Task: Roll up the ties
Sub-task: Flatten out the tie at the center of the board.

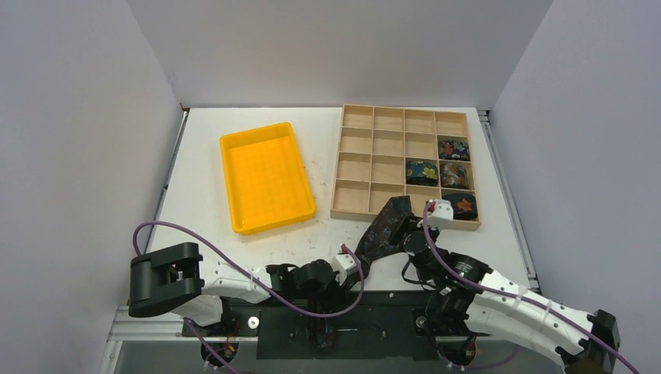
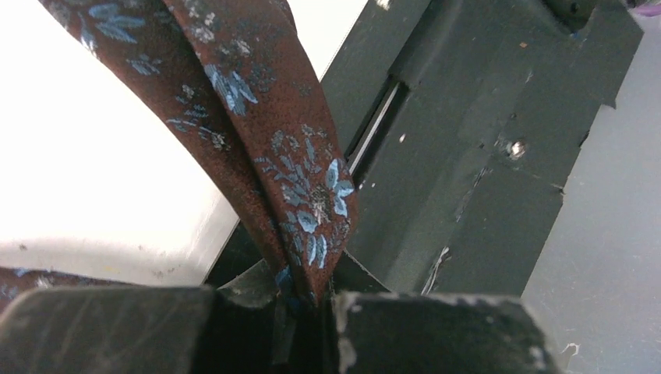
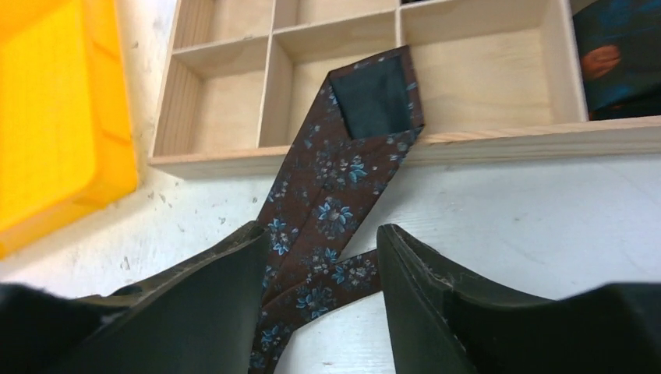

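Tie, brown with blue flowers, lies limp on the table, wide end draped over the wooden tray front wall. Left gripper is clamped on a folded stretch; right gripper straddles it, fingers apart. Soft, light, likely slippery: pinch flat across the width

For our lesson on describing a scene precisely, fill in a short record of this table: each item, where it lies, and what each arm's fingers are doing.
unrolled tie: brown with blue flowers, wide end draped over the wooden tray's near rim
wooden tray: divided into cells
rolled ties: in right-hand cells of the wooden tray
yellow tray: left of the wooden tray
left fingers: shut on the unrolled tie
right fingers: open, one either side of the unrolled tie
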